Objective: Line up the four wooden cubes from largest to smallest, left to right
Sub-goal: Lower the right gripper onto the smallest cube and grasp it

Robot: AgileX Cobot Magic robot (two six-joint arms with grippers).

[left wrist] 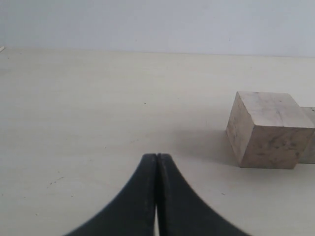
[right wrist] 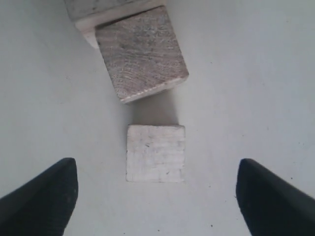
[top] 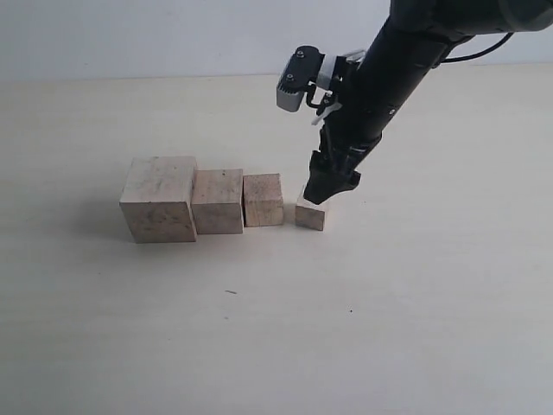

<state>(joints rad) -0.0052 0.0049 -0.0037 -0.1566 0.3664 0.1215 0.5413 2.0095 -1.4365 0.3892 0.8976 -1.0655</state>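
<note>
Four sizes stand in one row on the bench, running from 9 o'clock to 3 o'clock in the exterior view: largest cube, second cube, third cube and smallest cube, the first three touching or nearly so, the last set just apart. Reaching in from 1 o'clock, the right end effector hangs directly over the smallest cube, its fingers spread wide to either side, gripping nothing. Near the largest cube, the left end effector sits well above bare bench, fingers pressed tight together and empty.
</note>
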